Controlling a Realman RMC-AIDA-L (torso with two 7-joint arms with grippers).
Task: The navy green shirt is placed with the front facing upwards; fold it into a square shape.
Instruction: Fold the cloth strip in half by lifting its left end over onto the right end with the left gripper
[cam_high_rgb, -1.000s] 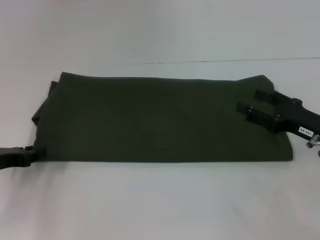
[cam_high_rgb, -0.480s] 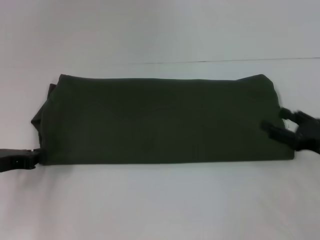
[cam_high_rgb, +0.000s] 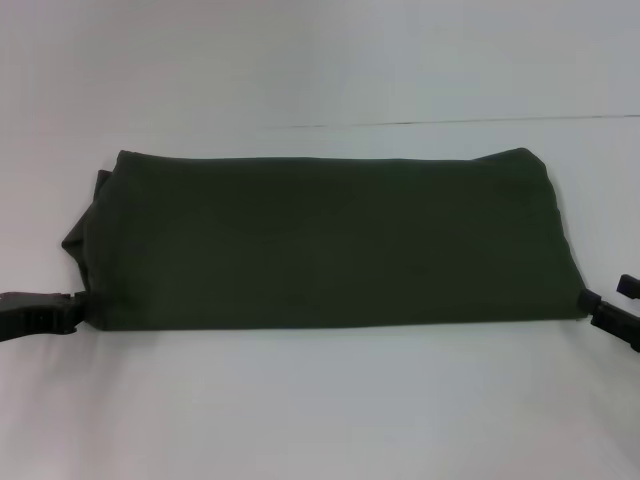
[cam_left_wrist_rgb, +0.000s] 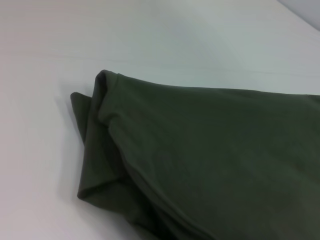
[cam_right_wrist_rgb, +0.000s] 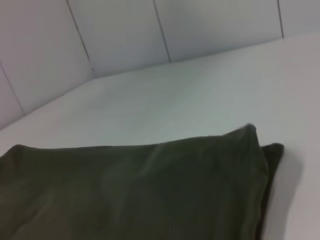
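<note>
We see the navy green shirt (cam_high_rgb: 320, 240) folded into a wide band across mid-frame on the white table (cam_high_rgb: 320, 410) — no print visible. The left gripper (cam_high_rgb: 40, 312) at its lower-left corner and the right gripper (cam_high_rgb: 618, 312) at lower right are both cut off; we cannot tell the left one's jaws, but the right one is open.

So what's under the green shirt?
The navy green shirt lies folded into a long band on the white table. Extra folded layers peek out at its left end. Anything else beneath is covered.
</note>
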